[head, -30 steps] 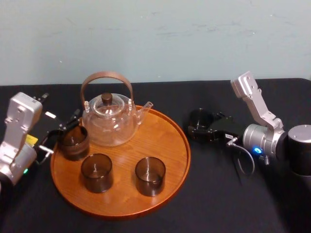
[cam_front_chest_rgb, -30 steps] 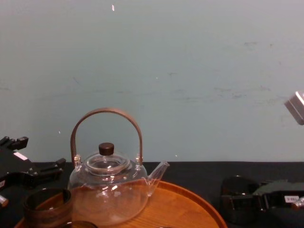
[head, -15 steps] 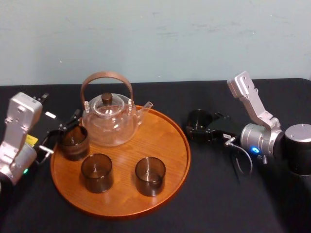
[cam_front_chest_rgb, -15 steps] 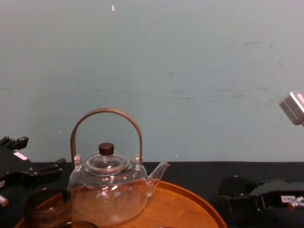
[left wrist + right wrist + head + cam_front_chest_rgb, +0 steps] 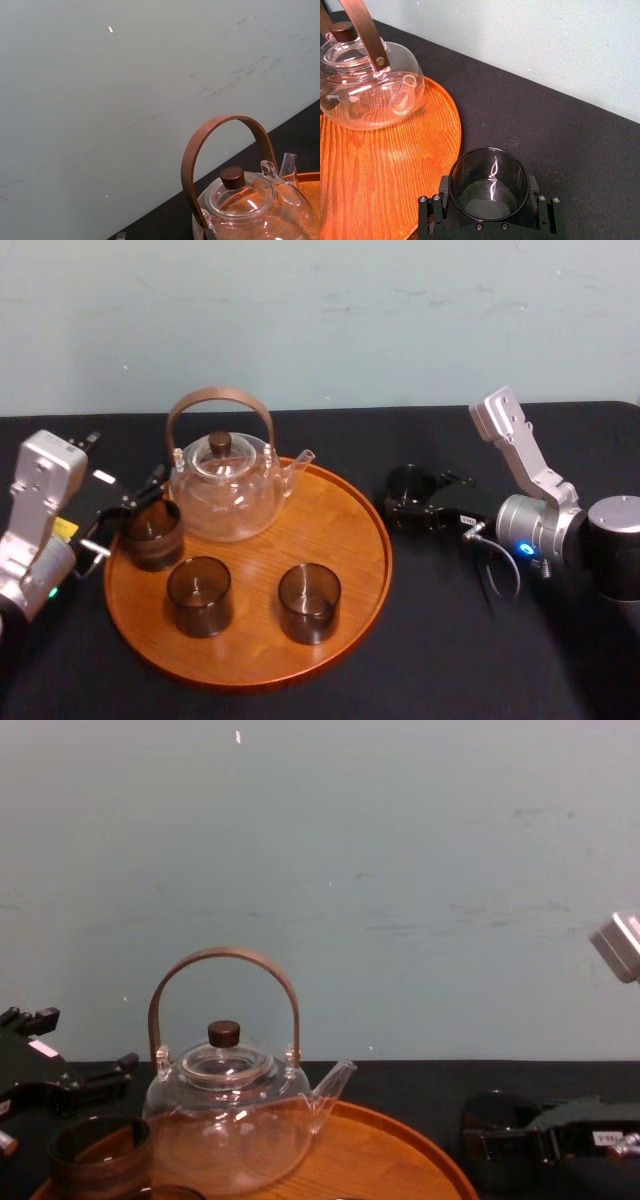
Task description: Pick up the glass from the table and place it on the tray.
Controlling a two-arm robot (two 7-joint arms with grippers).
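My right claw [image 5: 410, 502] clamped on small smoky grey-brown glass tumbler [image 5: 489, 184], over black-cloth table [image 5: 450, 660]. Round orange-brown wooden tray [image 5: 330, 520] just beside claw. Left claw [image 5: 125, 515] at tray's left side.

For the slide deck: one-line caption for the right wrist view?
Right hand clasps the glass beside the wooden tray carrying the teapot, black table beneath.

— Where is the tray [image 5: 355, 540] open?
— Its right side, bare wood from the back rim to the near rim.
— And what blocks the rest?
— The teapot [image 5: 225, 490] at the back left; three tumblers [image 5: 309, 602] in front of it.
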